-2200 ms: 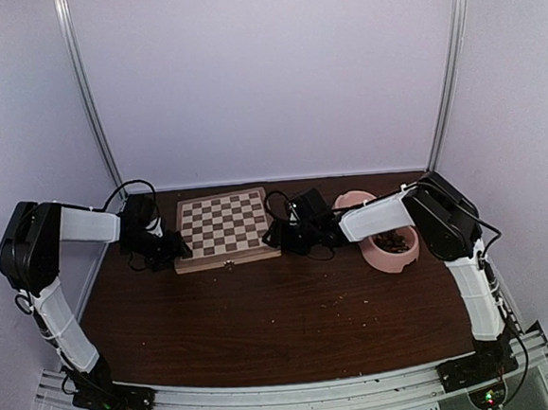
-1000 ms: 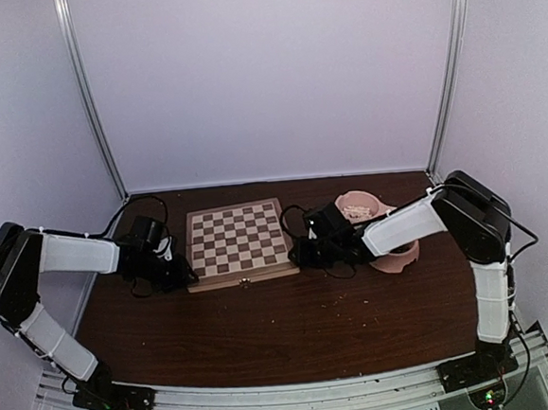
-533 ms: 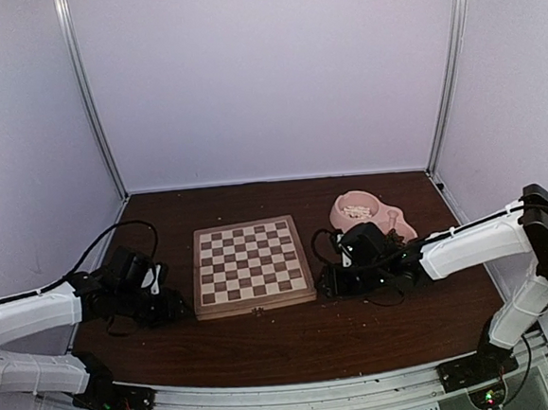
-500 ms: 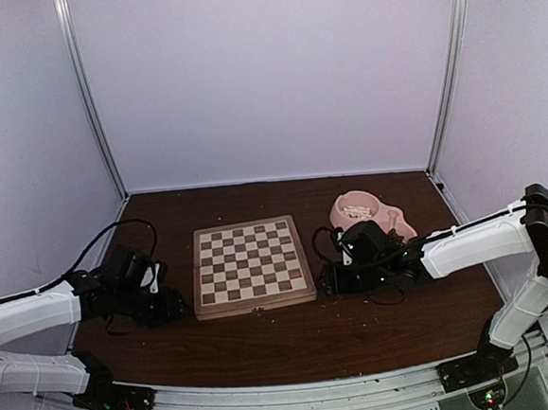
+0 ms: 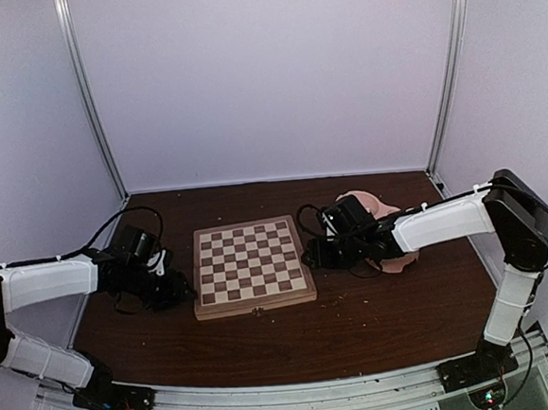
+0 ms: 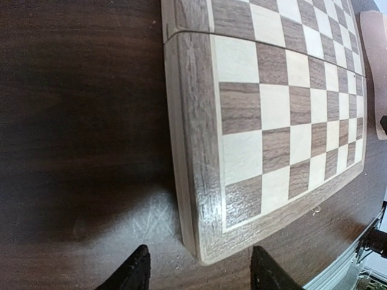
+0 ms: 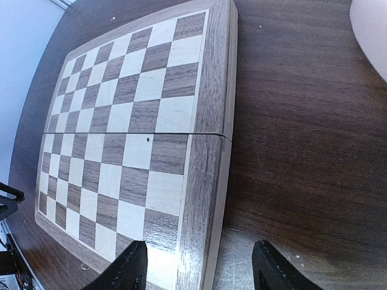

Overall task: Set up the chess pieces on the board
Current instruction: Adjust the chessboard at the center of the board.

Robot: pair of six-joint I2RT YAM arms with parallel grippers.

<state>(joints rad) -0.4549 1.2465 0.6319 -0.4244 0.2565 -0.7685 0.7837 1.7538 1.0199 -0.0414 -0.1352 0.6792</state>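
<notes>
Dark wood counter (image 5: 267, 353), pale lilac walls behind. Board (image 5: 252, 266) lay flat mid-counter, clasp (image 5: 257, 310) on near edge. Left tool (image 5: 178, 290) low over counter just beside board's left edge, by near corner; fingers (image 6: 136, 275) spread wide, gripping nothing. Right tool (image 5: 312, 257) low beside board's right edge, fingers (image 7: 132, 272) likewise spread, empty. Whether either touched frame: could not tell. Pink bowl (image 5: 403, 256) right of board, mostly hidden behind right arm. Small crumbs (image 5: 338, 300) on counter near board's front right corner.
</notes>
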